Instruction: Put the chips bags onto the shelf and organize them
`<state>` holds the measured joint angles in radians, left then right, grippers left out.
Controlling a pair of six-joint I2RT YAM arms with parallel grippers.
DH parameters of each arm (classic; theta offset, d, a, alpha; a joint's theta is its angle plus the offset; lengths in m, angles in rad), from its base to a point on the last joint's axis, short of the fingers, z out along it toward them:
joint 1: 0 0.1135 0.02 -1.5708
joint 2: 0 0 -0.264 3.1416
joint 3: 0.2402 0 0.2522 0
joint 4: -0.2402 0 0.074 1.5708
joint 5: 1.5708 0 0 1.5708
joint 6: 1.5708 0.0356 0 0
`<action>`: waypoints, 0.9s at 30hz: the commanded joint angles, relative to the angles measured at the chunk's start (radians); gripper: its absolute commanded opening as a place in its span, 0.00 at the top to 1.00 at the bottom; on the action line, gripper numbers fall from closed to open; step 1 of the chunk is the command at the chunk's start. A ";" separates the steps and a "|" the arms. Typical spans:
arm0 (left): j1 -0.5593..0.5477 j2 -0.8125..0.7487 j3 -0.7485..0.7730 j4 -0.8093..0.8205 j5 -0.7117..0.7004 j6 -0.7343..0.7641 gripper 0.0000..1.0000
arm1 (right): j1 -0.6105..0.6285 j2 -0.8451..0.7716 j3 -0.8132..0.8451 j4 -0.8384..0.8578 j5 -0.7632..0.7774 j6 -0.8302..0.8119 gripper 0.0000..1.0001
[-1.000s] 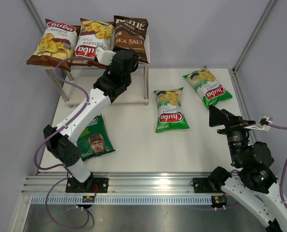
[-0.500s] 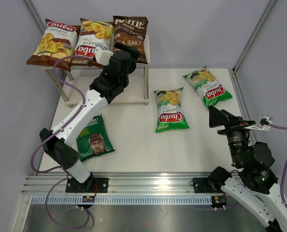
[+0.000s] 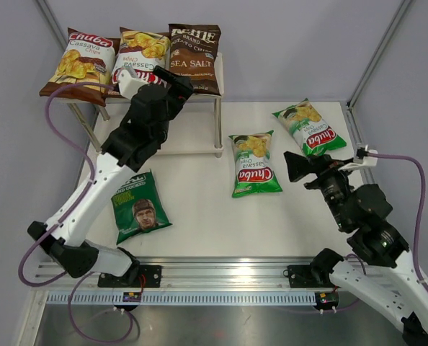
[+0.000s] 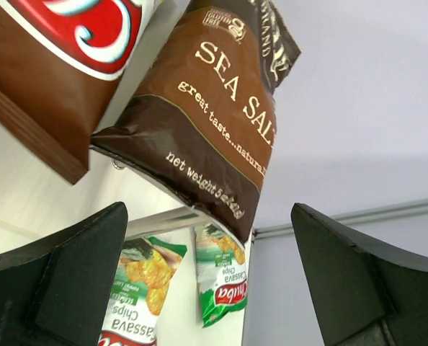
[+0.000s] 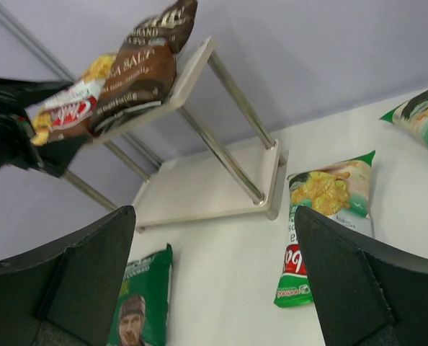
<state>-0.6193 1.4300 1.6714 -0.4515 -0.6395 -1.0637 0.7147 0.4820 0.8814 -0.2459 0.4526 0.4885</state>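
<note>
**Three bags on the top board; left jaws let go**

White table, grey walls. Top view, left to right: on the top board of the shelf lie a brown cassava bag, a second brown bag and the sea salt bag. On the table: face bag beside the left arm, middle green bag, far green bag.

Only the left wrist view shows the sea salt bag's lower edge overhanging the board. Only the right wrist view shows the shelf's legs and lower board from the side.

Left gripper: jaws wide, empty, at the board's front edge just below the sea salt bag, not touching it. Right gripper: jaws wide, empty, above the table between the two green bags.

Versus a second ago: left jaws have spread and drawn back leftward. The right arm has swung in towards the green bags.
</note>
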 commanded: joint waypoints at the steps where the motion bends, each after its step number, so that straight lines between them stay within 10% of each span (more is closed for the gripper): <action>1: 0.004 -0.118 -0.028 0.047 0.075 0.148 0.01 | 0.003 0.093 0.060 -0.062 -0.135 -0.048 0.01; 19: 0.032 -0.709 -0.614 -0.283 -0.043 0.466 0.01 | 0.003 0.322 -0.148 0.306 -0.686 -0.047 0.01; 27: 0.574 -0.746 -0.947 -0.090 0.569 0.380 0.01 | 0.003 0.501 -0.130 0.321 -0.983 -0.128 0.01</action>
<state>-0.2150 0.7185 0.8219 -0.6548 -0.3996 -0.6464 0.7155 0.9417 0.7341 0.0265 -0.3439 0.4168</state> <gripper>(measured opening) 0.987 0.993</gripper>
